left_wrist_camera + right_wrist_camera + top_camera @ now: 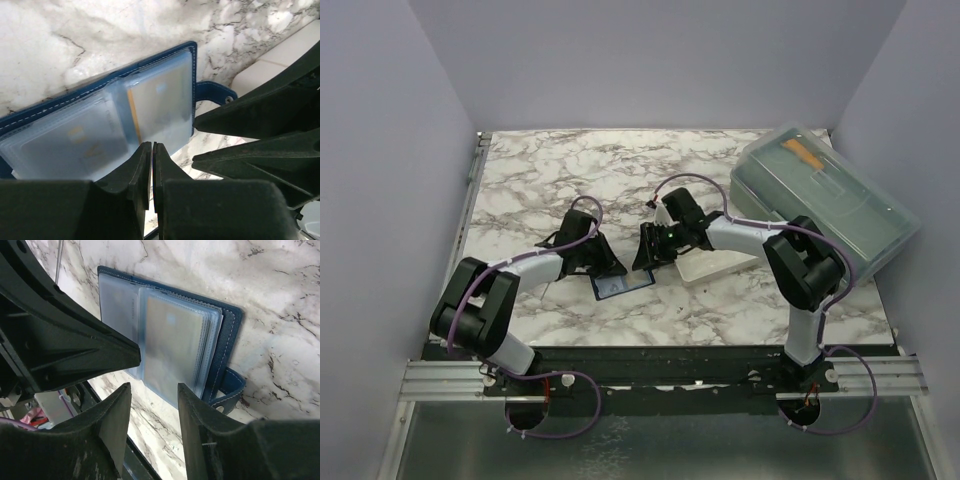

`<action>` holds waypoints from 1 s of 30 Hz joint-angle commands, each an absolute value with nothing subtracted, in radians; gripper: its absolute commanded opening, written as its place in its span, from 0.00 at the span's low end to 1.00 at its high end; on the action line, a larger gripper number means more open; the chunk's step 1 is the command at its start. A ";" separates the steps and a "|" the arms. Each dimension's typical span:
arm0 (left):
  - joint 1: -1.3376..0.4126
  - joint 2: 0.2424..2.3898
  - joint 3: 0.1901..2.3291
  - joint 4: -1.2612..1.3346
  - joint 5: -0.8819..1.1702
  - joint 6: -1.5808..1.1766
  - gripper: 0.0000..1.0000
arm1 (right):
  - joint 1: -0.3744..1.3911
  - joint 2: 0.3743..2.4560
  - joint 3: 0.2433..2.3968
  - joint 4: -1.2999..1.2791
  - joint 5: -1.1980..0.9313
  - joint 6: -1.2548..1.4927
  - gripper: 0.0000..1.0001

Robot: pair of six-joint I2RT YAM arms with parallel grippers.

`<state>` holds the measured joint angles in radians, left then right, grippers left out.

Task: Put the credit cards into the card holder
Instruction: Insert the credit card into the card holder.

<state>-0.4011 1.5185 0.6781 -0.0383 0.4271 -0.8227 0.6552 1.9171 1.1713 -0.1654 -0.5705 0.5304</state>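
The navy card holder (622, 283) lies open on the marble table between my two grippers. In the left wrist view its clear sleeves (100, 130) show a golden-tan card (160, 107) with an orange edge stripe, and a paler card (65, 147) with gold lettering in the left sleeve. My left gripper (151, 146) is shut, its tips at the sleeves' near edge. My right gripper (152, 387) is open and empty, just off the sleeves' edge (175, 345). The snap strap (231, 390) sticks out on the table.
A white tray (712, 262) lies under the right arm. A large grey-green plastic box (825, 200) with an orange strip (803, 152) on top stands at the back right. The table's dark front edge (660, 352) is a short way in front of the card holder.
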 commanded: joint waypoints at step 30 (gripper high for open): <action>-0.402 1.553 0.592 0.002 0.322 -0.799 0.08 | 0.650 1.904 1.171 -0.286 -0.429 0.464 0.51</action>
